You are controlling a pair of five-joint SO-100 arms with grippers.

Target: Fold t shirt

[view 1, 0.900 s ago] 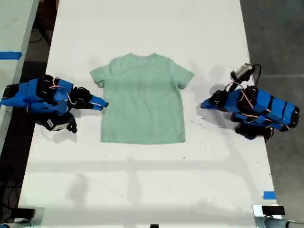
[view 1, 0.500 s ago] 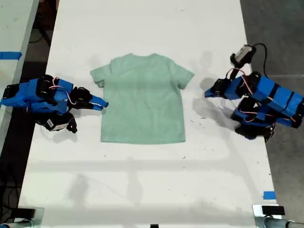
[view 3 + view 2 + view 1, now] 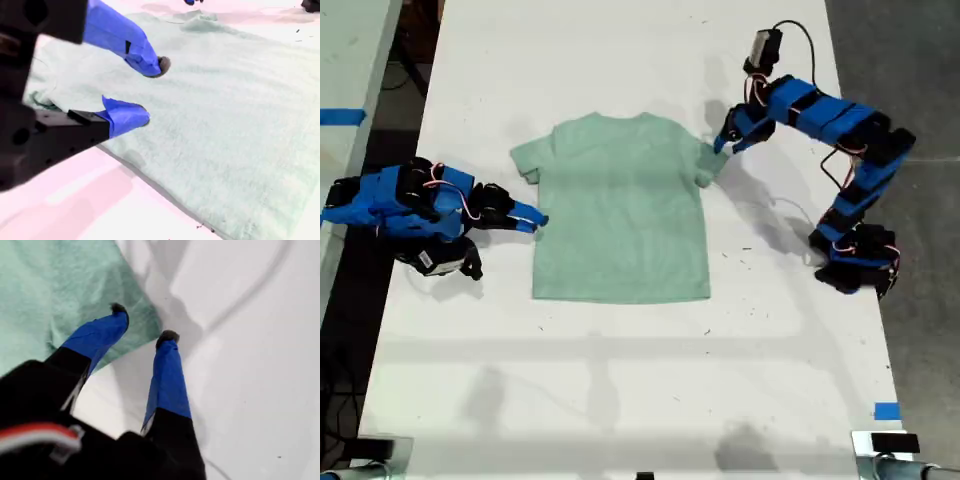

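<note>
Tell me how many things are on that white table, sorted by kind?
T-shirts: 1, the t shirt, mint green, lying flat.
Robot arms: 2, blue, ending in my first gripper and my second gripper.
Total: 3.

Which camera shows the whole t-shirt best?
The exterior view: the t shirt lies flat and fully visible, both sleeves and neck. The first wrist view shows only a sleeve corner under my first gripper. The second wrist view shows part of the body beside my second gripper.
</note>
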